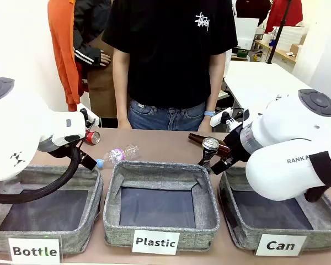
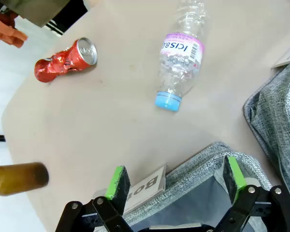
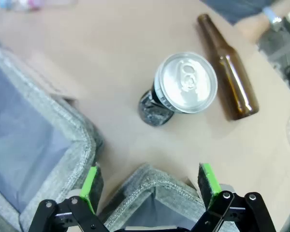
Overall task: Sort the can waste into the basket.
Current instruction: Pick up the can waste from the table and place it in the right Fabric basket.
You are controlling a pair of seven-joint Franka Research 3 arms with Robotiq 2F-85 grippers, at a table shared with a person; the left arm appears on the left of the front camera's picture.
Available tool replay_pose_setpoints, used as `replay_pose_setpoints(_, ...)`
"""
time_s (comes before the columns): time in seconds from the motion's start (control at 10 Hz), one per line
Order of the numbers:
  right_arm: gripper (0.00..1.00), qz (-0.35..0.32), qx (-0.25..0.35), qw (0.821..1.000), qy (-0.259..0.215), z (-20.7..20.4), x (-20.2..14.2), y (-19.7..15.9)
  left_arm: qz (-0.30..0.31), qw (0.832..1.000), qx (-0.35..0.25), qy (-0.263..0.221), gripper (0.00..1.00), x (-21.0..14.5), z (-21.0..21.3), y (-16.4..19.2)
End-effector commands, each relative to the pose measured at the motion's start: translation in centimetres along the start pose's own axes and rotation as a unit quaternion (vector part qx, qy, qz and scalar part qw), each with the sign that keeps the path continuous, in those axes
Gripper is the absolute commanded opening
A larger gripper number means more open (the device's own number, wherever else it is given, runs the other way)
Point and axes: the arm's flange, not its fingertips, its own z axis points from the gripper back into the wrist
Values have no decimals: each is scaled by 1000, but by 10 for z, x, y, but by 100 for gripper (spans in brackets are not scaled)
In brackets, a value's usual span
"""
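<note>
Now, your left gripper (image 2: 176, 180) and right gripper (image 3: 147, 180) are spread and empty. The black can (image 3: 183, 86) stands near the basket's (image 1: 319, 236) far rim, and the red can (image 2: 65, 60) lies far left. Both look light, dented and slippery, so pinch the sides gently.

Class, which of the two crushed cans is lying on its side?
The red can, silver end pointing sideways; the black can stands upright, pull-tab top facing up.

White rounded arms (image 1: 27, 130), green pads (image 2: 118, 181), cut-off lettering (image 1: 304, 159), perhaps FRANKA
</note>
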Motion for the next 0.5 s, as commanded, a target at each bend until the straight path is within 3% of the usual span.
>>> replay_pose_setpoints(0.0,100,0,0,1000,0,0,0,0,0,1000,0,0,100,0,0,0)
replay_pose_setpoints(0.4,100,0,0,1000,0,0,0,0,0,1000,0,0,100,0,0,0)
